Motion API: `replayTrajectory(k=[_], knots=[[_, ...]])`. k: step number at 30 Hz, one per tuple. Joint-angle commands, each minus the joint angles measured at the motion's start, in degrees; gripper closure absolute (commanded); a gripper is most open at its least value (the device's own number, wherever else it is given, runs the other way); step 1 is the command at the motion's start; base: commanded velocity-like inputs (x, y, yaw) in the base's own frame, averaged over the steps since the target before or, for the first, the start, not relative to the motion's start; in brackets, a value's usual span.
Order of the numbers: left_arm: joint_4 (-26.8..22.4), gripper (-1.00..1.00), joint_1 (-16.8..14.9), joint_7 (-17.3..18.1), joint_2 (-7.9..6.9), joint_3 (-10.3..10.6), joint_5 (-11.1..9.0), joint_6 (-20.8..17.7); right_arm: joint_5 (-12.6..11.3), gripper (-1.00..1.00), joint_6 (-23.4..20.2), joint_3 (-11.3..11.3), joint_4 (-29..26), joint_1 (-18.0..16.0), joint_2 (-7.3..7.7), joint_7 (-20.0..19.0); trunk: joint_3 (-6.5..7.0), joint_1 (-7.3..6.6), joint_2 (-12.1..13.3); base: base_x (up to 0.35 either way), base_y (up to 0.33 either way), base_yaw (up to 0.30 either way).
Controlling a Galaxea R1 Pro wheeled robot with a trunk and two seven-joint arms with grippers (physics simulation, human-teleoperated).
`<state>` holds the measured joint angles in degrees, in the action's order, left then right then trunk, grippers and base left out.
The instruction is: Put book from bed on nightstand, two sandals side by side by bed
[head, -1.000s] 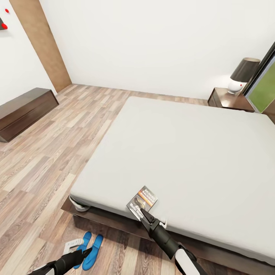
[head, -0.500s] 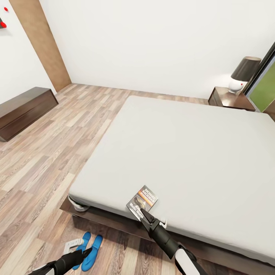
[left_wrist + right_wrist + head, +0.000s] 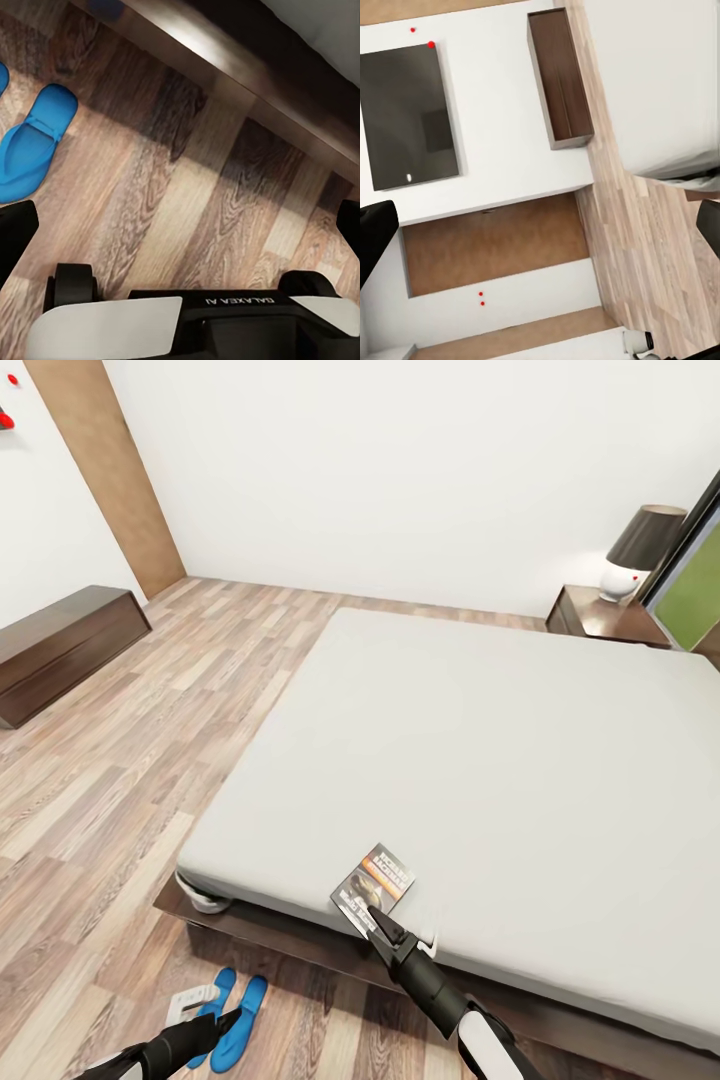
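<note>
While the thin dark paperback book (image 3: 373, 888) lay right ahead of the right gripper (image 3: 378, 923), long axis roughly crosswise to it, that arm was nearer; its fingers looked spread. Left gripper (image 3: 232, 1020) by the blue sandals (image 3: 241, 1020), also released.

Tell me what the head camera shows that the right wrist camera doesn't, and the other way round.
From the head view: the book lying near the mattress edge, the two blue sandals on the floor beside the bed, and the nightstand with a lamp on it. From the right wrist view: a dark rectangular panel on the white wall. In both: the long dark bench, the plank floor, the grey mattress and the right gripper.
</note>
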<state>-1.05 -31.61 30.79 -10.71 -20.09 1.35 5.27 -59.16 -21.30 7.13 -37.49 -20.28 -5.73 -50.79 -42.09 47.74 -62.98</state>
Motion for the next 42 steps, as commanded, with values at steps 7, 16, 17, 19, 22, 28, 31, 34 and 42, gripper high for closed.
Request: replayTrajectory(k=[7,16,17,19,22,28,31,34,42], knots=[[0.08,-1.0,-0.04,0.14,-0.06,-0.13,0.15,0.26,-0.6,-1.0,-0.49,0.08,0.03,-0.03,0.02,-0.01,-1.3,1.54,-2.85,0.0,0.0,0.0],[0.08,-1.0,-0.04,0.14,-0.04,-0.13,0.15,0.26,-0.6,-1.0,-0.42,0.09,0.04,-0.03,0.02,-0.01,-2.92,3.52,-6.46,0.0,0.0,0.0],[0.08,-1.0,-0.04,0.14,-0.06,-0.13,0.15,0.26,-0.58,-1.0,-0.42,0.09,0.03,-0.03,0.02,-0.01,-3.1,3.74,-6.86,0.0,0.0,0.0],[0.08,-1.0,-0.04,0.14,-0.05,-0.13,0.15,0.26,-0.58,-1.0,-0.41,0.08,0.04,-0.04,0.02,-0.01,-3.45,4.18,-7.66,0.0,0.0,0.0],[0.08,-1.0,-0.04,0.14,-0.04,-0.13,0.15,0.26,-0.6,-1.0,-0.42,0.08,0.02,-0.03,0.02,-0.01,-3.99,4.84,-8.86,0.0,0.0,0.0],[0.08,-1.0,-0.04,0.14,-0.04,-0.11,0.15,0.26,-0.6,-1.0,-0.41,0.08,0.02,-0.03,0.02,-0.01,-5.07,6.16,-11.27,0.0,0.0,0.0],[0.08,-1.0,-0.04,0.14,-0.02,-0.11,0.15,0.26,-0.55,-1.0,-0.41,0.08,0.04,-0.03,0.02,-0.01,-5.61,6.82,-12.47,0.0,0.0,0.0],[0.08,-1.0,-0.04,0.14,-0.02,-0.12,0.15,0.26,-0.59,-1.0,-0.41,0.08,0.01,-0.03,0.02,-0.01,-6.15,7.47,-13.68,0.0,0.0,0.0],[0.08,-1.0,-0.04,0.14,-0.01,-0.13,0.15,0.26,-0.57,-1.0,-0.41,0.08,0.0,-0.02,0.02,-0.01,-6.15,7.47,-13.68,0.0,0.0,0.0]])
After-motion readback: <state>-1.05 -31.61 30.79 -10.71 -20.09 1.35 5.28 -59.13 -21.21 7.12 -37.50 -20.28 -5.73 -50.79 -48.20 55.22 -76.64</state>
